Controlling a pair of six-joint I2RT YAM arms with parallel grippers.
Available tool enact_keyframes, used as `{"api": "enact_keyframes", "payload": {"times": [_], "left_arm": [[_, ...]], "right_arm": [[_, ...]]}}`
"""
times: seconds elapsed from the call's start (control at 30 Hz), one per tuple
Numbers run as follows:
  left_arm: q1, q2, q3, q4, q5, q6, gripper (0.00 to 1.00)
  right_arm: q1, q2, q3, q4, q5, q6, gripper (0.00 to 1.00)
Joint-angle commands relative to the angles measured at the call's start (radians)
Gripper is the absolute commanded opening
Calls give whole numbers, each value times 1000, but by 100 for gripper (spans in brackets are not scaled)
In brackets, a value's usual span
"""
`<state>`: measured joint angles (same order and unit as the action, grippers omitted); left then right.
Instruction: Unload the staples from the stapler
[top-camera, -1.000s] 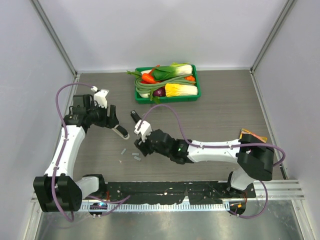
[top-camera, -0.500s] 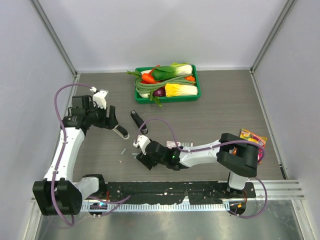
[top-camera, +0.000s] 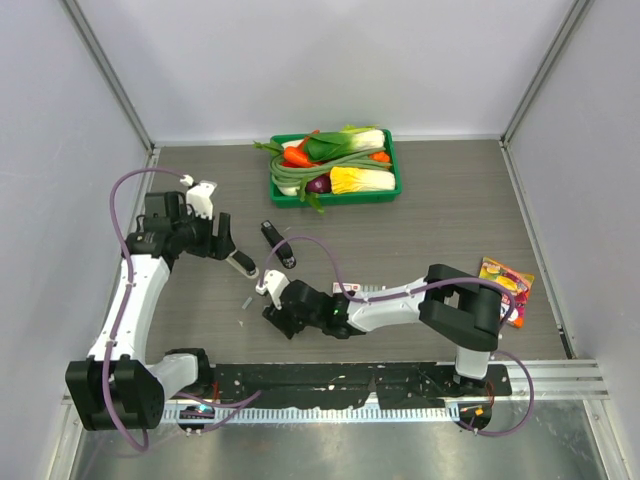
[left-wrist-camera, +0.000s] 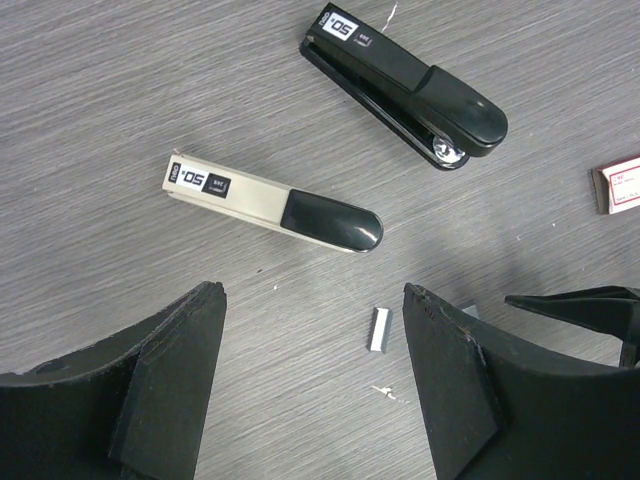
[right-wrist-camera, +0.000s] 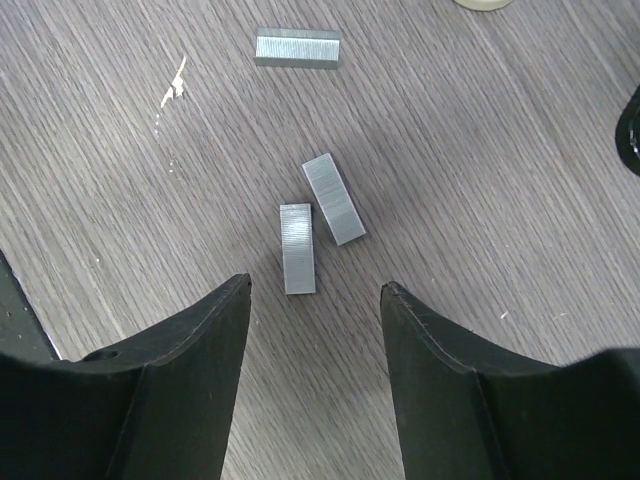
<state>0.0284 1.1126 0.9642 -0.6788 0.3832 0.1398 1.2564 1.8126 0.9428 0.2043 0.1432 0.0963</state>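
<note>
A black stapler (left-wrist-camera: 405, 85) and a beige stapler (left-wrist-camera: 275, 205) lie shut on the table, also in the top view (top-camera: 277, 243) (top-camera: 241, 264). My left gripper (left-wrist-camera: 310, 290) is open and empty above the table, near the beige stapler; one staple strip (left-wrist-camera: 379, 329) lies near its right finger. My right gripper (right-wrist-camera: 316, 286) is open and empty, low over two staple strips (right-wrist-camera: 333, 198) (right-wrist-camera: 297, 248) lying side by side just beyond its fingertips. A third strip (right-wrist-camera: 297, 47) lies farther off. In the top view the right gripper (top-camera: 272, 310) covers those two strips; one strip (top-camera: 246, 301) shows.
A green tray (top-camera: 396, 172) of vegetables stands at the back. A red-and-white staple box (left-wrist-camera: 618, 185) lies right of the staplers. A colourful packet (top-camera: 505, 280) lies at the right. Bits of white debris (right-wrist-camera: 175, 82) dot the table.
My right arm has moved toward the near edge, bringing its open gripper down over the staple strips. The left arm has hardly moved.
</note>
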Motion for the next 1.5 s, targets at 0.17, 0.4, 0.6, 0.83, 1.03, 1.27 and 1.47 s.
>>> {"api": "enact_keyframes", "payload": {"times": [0.17,0.4,0.6,0.83,1.03,1.27,1.47], "left_arm": [[5,-40,-27,5,-29,32,76],[4,-46,-30,8,-36,40,76],[4,-45,-30,12,-41,40,76],[5,-42,-21,15,-41,35,76],[4,-45,-16,12,-44,37,76],[5,-53,-15,5,-47,40,76],[4,-54,-16,5,-46,40,76]], "right_arm": [[8,42,57,26,-4,26,52],[8,70,90,10,-4,33,44],[8,70,91,-6,10,39,37],[17,39,51,-22,36,40,34],[40,28,36,-42,84,37,29],[51,-1,2,-46,137,49,18],[51,-51,-47,-72,196,77,13]]}}
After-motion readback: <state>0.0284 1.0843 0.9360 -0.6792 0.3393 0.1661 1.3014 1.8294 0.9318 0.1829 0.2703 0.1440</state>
